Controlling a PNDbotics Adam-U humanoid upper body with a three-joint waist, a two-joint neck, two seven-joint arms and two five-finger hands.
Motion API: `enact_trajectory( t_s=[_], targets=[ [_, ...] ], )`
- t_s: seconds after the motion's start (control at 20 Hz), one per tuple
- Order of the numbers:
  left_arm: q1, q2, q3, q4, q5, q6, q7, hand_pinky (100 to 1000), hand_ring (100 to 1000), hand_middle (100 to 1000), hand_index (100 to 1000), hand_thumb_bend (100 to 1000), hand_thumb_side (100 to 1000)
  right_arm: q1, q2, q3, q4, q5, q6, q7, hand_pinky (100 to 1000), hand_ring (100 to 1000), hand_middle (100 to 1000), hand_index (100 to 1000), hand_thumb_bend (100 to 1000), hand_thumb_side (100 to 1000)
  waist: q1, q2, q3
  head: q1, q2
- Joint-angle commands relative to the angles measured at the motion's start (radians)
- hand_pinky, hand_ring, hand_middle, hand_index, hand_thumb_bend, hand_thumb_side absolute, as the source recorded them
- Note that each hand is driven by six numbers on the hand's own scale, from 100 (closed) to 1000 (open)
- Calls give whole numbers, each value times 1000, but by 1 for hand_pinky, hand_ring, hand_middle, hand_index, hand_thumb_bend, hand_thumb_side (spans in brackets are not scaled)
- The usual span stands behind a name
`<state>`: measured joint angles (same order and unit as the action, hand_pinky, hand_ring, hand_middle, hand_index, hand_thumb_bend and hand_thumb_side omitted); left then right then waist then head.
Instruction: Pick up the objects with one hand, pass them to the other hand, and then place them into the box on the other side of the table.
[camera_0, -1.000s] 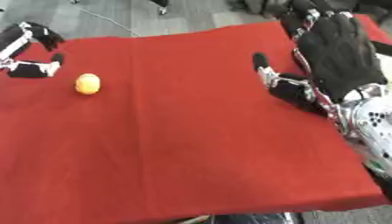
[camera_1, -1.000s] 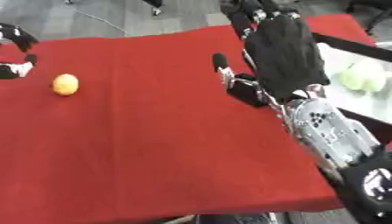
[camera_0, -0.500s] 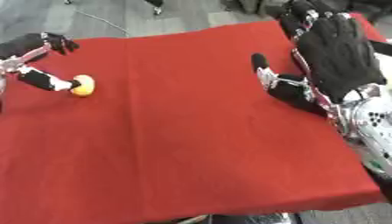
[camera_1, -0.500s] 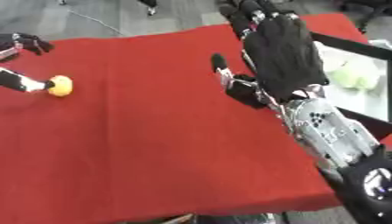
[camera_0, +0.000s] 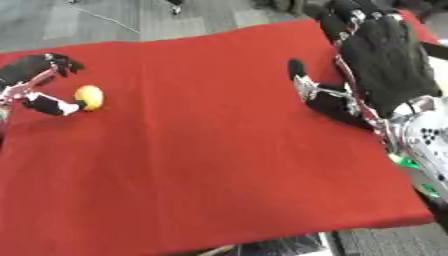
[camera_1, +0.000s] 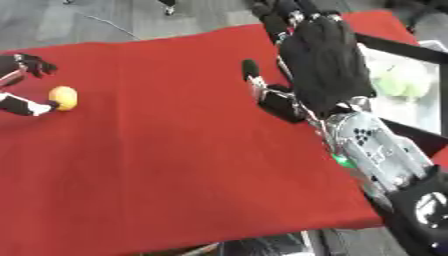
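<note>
Table: red cloth (camera_0: 201, 150) is covering pretty much the whole top.
Right hand (camera_0: 385, 60): hanging over the far right of the table, fingers spread out straight, holding nothing.
Left hand (camera_0: 39, 85): sitting at the far left edge, thumb touching the fruit, fingers arching over it, not closed round it.
Fruit: small yellow-orange ball (camera_0: 88, 97) is lying on the cloth, far left.
Box (camera_1: 411, 85): showing off the right edge with something pale green inside.

Red cloth (camera_0: 219, 150) covers the whole worktop; one small orange-yellow ball (camera_0: 88, 97) sits on it, right by the worktop's left edge.
</note>
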<state>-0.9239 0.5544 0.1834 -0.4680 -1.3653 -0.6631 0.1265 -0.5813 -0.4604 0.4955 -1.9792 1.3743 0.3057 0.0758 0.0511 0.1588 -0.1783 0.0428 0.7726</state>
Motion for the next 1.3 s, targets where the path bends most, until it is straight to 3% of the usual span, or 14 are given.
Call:
enact_trajectory(
  t_s=[0.05,0.15,0.3,0.35,0.4,0.55,0.65,0.7,0.85,1.05,1.2,1.3],
  targets=[
    [-14,17,-2,0,-8,-7,0,729,639,681,850,374,358,-18,-2,-3,-21,-7,4,-3,421,759,680,858,206,450,-4,-11,-2,3,-3],
    [-12,12,-7,6,-14,-15,-20,729,638,667,848,359,375,-19,-1,-1,-21,-8,5,-2,423,760,681,857,204,448,-5,-10,-3,4,-3],
    [-9,7,-11,9,-29,-25,-51,718,614,636,826,366,273,-20,1,0,-21,-8,5,-1,425,760,681,855,201,447,-5,-10,-2,4,-3],
    [-8,6,-11,9,-33,-24,-55,709,593,608,803,366,202,-20,1,0,-21,-8,4,0,425,760,680,855,199,447,-5,-10,-2,4,-3],
    [-7,5,-9,9,-35,-22,-56,701,573,585,783,349,205,-20,1,0,-21,-8,4,0,427,760,681,855,198,446,-5,-10,-2,4,-3],
    [-6,1,-4,4,-26,-12,-37,670,493,489,700,252,194,-18,2,-1,-21,-8,4,1,426,760,679,854,196,445,-6,-11,-1,3,-3],
    [-6,0,-1,-1,-6,-8,-13,652,448,423,631,117,186,-17,2,-1,-21,-8,4,1,426,759,679,853,195,443,-8,-12,1,3,-3],
    [-6,0,3,-5,14,-8,3,645,417,377,585,100,188,-16,2,-1,-21,-8,5,1,426,759,679,853,194,443,-8,-12,3,1,-3],
    [-8,6,7,-27,105,-34,25,643,383,333,541,100,200,-15,0,-2,-21,-8,4,3,421,758,677,852,194,441,-10,-15,9,-5,-3],
    [-17,34,-3,-95,271,-117,-41,652,379,327,536,100,215,-9,-10,-7,-21,-5,7,8,421,759,681,853,194,440,-7,-24,27,-21,-3],
    [-4,58,-44,-180,437,-212,-119,660,379,325,534,100,232,-5,-29,0,-21,-6,-1,32,431,763,691,855,232,420,2,-38,54,-40,-3],
    [21,60,-103,-264,572,-236,-188,664,378,323,532,100,262,-6,-41,10,-21,-9,-13,53,437,767,699,859,296,390,10,-46,71,-53,-3]
  ],
)
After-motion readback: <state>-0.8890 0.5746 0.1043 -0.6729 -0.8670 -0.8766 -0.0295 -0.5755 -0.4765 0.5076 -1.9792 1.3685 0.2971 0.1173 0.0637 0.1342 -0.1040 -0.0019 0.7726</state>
